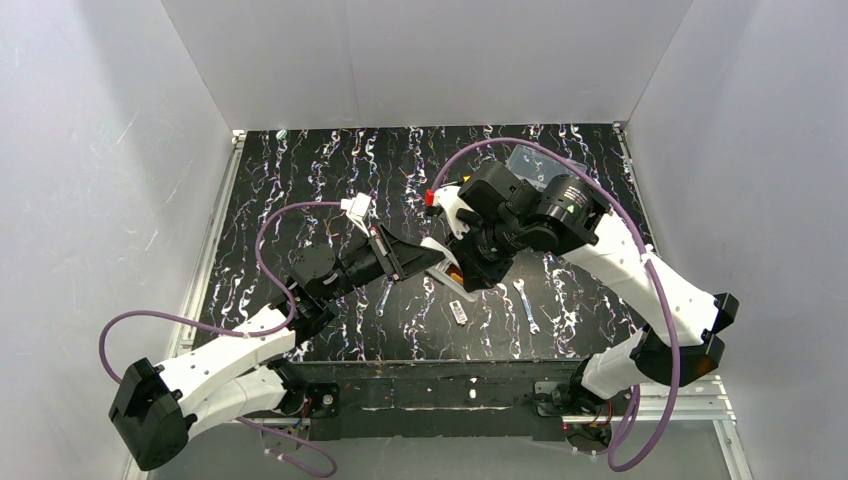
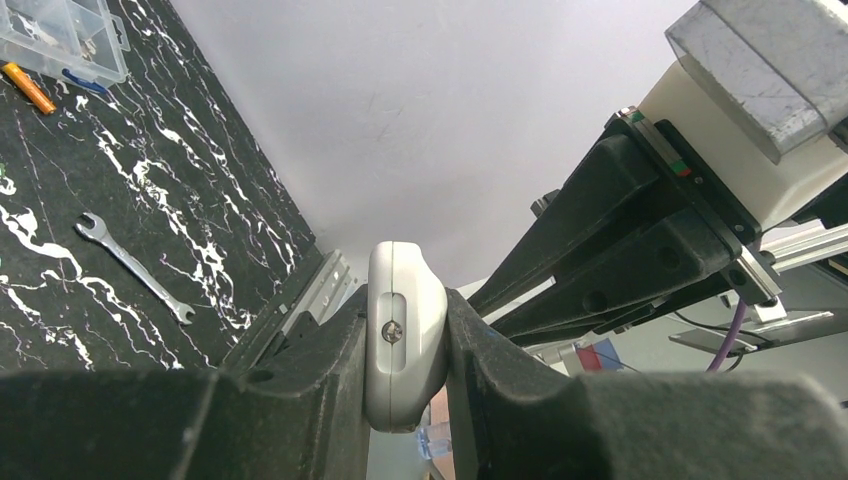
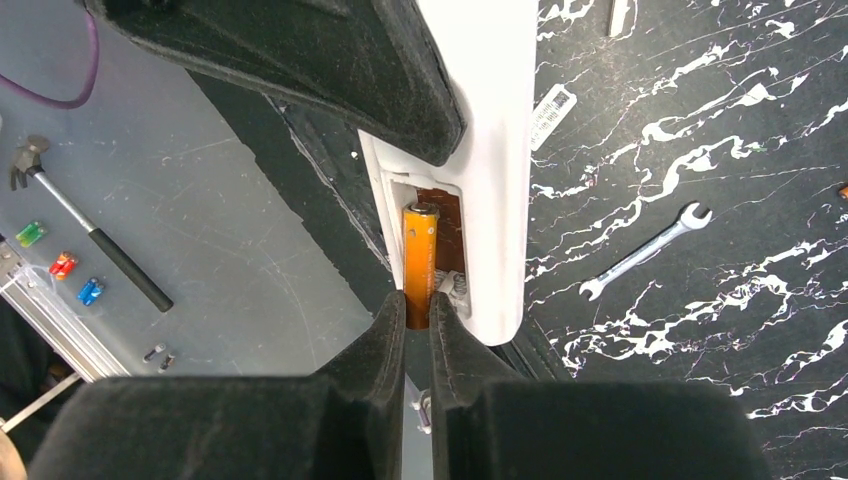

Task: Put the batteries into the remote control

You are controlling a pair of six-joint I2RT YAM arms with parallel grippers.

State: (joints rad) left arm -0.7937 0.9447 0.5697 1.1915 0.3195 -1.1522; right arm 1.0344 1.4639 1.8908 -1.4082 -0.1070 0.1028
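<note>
My left gripper (image 1: pixel 418 258) (image 2: pixel 405 335) is shut on the white remote control (image 1: pixel 438 250), held tilted above the mat; its end with a screw shows between the fingers (image 2: pixel 403 330). My right gripper (image 1: pixel 466 272) (image 3: pixel 418 310) is shut on an orange battery (image 3: pixel 419 262). The battery's upper part lies in the remote's (image 3: pixel 495 150) open back compartment (image 3: pixel 447 225), beside a spring. A second slim orange battery (image 2: pixel 28 88) lies on the mat next to the clear box.
A clear plastic compartment box (image 1: pixel 535 165) (image 2: pixel 60 40) stands at the back right. A small wrench (image 1: pixel 527 305) (image 3: pixel 643 252) (image 2: pixel 135 268) and a white labelled piece (image 1: pixel 458 312) (image 3: pixel 551 115) lie on the black marbled mat. White walls surround the table.
</note>
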